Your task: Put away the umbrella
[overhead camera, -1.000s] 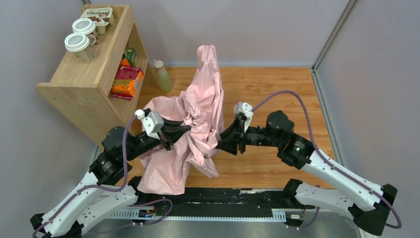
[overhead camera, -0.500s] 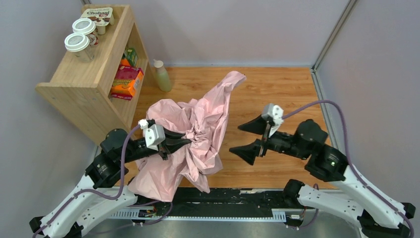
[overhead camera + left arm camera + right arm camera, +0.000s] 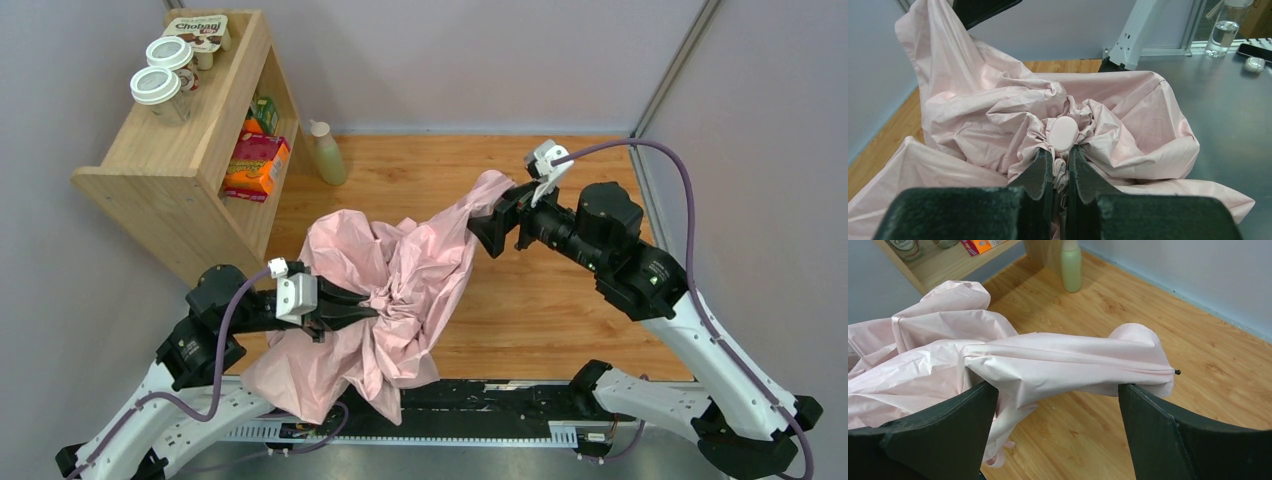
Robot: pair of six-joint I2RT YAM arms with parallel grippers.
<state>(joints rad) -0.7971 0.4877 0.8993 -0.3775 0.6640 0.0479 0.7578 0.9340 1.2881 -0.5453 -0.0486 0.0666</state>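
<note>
We see the umbrella (image 3: 400,290), a crumpled pale pink heap, near left held up above the desk (image 3: 560,300), one fold reaching far right. The left gripper's (image 3: 1060,156) jaws pinch gathered fabric below its pink cap (image 3: 1064,133); the right gripper's (image 3: 1055,387) jaws gape wide around that fold.

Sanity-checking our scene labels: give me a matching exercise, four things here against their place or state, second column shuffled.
Things:
1. left gripper
2. right gripper
3. green bottle
4. lidded cups

Place or state:
A. on top of the shelf
B. open, a fold of the umbrella between its fingers
C. shut on the umbrella's bunched middle
D. upright on the table, beside the shelf

Pairs: 1-C, 2-B, 3-D, 4-A
</note>
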